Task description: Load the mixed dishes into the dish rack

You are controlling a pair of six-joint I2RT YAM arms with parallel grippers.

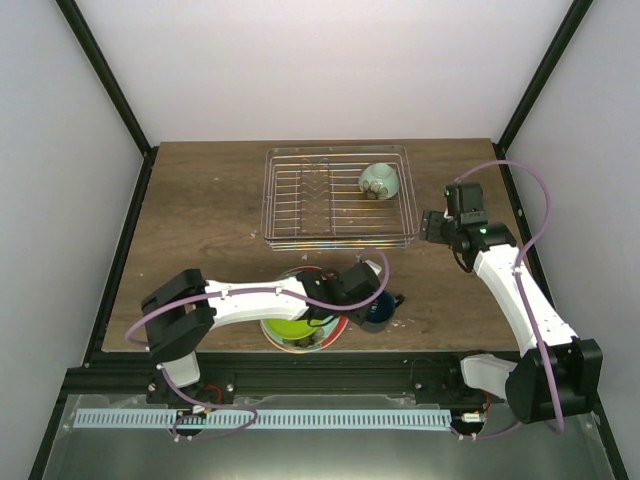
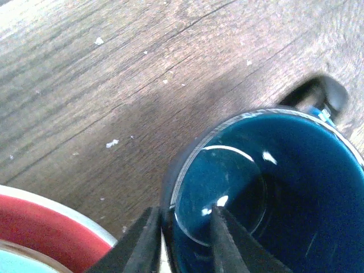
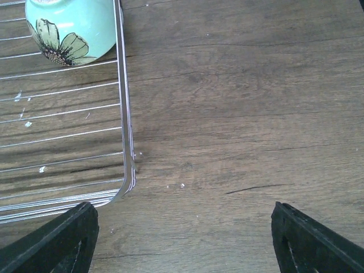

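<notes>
Left gripper (image 2: 185, 215) straddled the small dark-blue glazed mug's (image 2: 273, 182) wall; clamping unconfirmed. Judged rigid, slick, chippable (and light): pinch the rim wall. Right gripper (image 3: 182, 213) jaws stood spread wide.

The surface (image 3: 239, 114) is dark brown wood, matt, with clear grain and a few pale specks. The dish rack (image 3: 121, 85) is thin silver metal wire, bright and polished. The mint-green bowl (image 3: 74, 25) has a smooth, glossy glaze over a painted flower. The dark-blue mug (image 2: 273, 187) is glazed too, very glossy inside, with sharp white highlights. The red plate (image 2: 51, 233) looks smooth with a soft sheen and a pale rim. The lime-green plate (image 1: 290, 327) looks smooth. The right arm's fingers (image 3: 57, 242) look like matt black plastic. The left arm's shell (image 1: 250, 297) is smooth white plastic.
</notes>
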